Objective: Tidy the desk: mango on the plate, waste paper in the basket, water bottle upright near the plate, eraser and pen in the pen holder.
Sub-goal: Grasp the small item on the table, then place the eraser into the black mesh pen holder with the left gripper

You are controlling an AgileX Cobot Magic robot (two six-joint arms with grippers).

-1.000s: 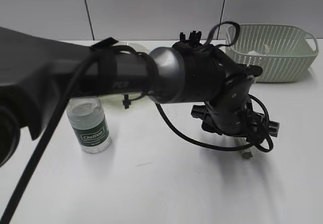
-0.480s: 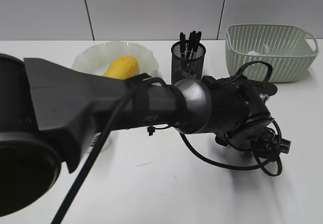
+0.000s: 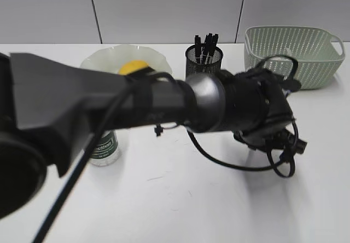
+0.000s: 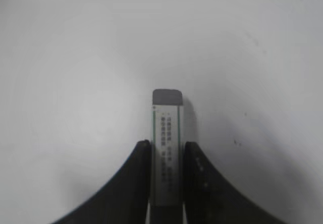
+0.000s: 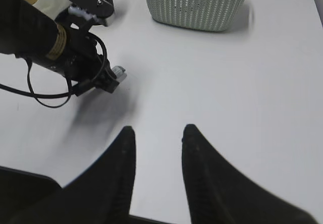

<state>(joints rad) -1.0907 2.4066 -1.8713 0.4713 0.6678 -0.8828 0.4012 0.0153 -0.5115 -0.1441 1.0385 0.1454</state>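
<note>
- Eraser [image 4: 167,148]: a slim white block with printed lettering and a dark end, just off the desk [image 4: 75,57] to the near right of the pen holder [image 3: 203,61]. The left wrist view shows it between the two fingers of the left gripper [image 4: 167,156], a finger touching each long side.
- Left gripper: pinching the eraser. It is just lifted; the dark end is clear of the white top.
- Step in hand, as I judge it: eraser pickup, for delivery to the pen holder.
- Next move calls for a further straight lift, then a carry up and left to just above the pen holder's mouth, then release.
- In the way: pens [image 3: 206,40] already stand in the pen holder and stick out above its rim, so the drop needs a free gap beside them. The slim grip may slip or twist.
- Right gripper [image 5: 157,148]: fingers spread, holding nothing, hovering over bare desk well right of the pen holder.
- Left of the pen holder: mango [image 3: 133,67] on the plate [image 3: 104,57]; water bottle [image 3: 104,147] upright in front of the plate.
- Right of the pen holder: basket [image 3: 306,51]; something pale shows inside, probably the waste paper, but I cannot tell.
</note>
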